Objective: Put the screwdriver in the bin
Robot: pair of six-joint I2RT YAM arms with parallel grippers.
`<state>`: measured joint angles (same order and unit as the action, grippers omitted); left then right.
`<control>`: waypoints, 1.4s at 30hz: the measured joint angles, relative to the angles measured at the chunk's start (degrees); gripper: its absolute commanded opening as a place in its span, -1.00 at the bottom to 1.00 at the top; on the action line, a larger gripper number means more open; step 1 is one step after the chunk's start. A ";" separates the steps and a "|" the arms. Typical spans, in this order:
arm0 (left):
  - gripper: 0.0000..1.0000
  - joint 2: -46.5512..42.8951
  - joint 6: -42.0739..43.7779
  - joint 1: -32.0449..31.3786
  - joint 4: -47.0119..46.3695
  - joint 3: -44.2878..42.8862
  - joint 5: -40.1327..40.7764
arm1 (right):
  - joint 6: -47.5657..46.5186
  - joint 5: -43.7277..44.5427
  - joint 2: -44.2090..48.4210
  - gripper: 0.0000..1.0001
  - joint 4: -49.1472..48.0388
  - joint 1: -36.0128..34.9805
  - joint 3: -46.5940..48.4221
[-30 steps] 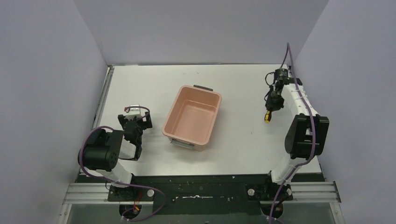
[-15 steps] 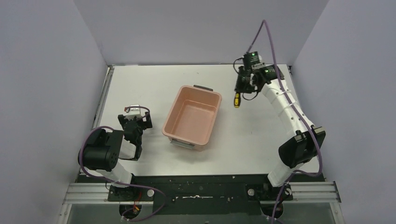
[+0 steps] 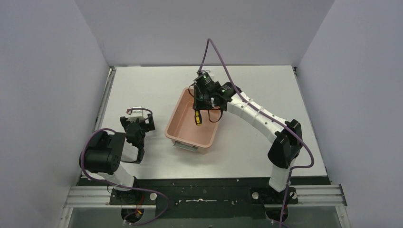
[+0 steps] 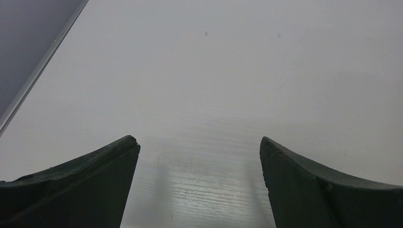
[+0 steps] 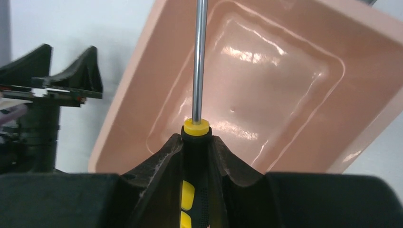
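The salmon-pink bin stands in the middle of the table. My right gripper is shut on the screwdriver and holds it in the air over the bin's far half. In the right wrist view the fingers clamp the yellow-and-black handle; the metal shaft points out over the bin's floor. My left gripper rests open and empty on the table left of the bin; its fingers stand wide apart.
Grey walls close in the table on the left, back and right. The left arm's base sits at the near left. The left gripper also shows in the right wrist view, beside the bin.
My right arm has swung left from the table's far right, carrying the screwdriver, and now holds it over the bin. The left arm has not moved.
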<state>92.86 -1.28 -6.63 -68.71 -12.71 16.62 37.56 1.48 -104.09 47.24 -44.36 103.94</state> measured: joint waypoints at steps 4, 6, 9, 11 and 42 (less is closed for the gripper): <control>0.95 0.00 0.00 0.00 0.00 0.00 0.00 | 1.25 0.00 -0.72 -1.00 -2.29 -0.48 -6.51; 0.95 0.00 0.00 0.00 0.00 0.00 0.00 | 1.75 0.11 -2.01 -1.00 -3.19 -0.72 -9.09; 0.95 0.00 0.00 0.00 -0.02 0.00 0.00 | 2.25 0.59 -4.50 -1.00 -4.31 -0.74 -11.56; 0.95 0.00 0.00 0.00 -0.02 0.00 0.00 | 2.40 0.85 -6.01 -1.00 -5.35 -0.74 -12.81; 0.95 0.00 0.00 0.00 -0.02 0.00 -0.04 | 2.95 4.13 -9.42 0.89 -5.29 -3.37 -7.93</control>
<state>92.86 -1.28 -6.63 -68.73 -12.71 16.58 40.51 5.61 -113.51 41.95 -47.72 96.01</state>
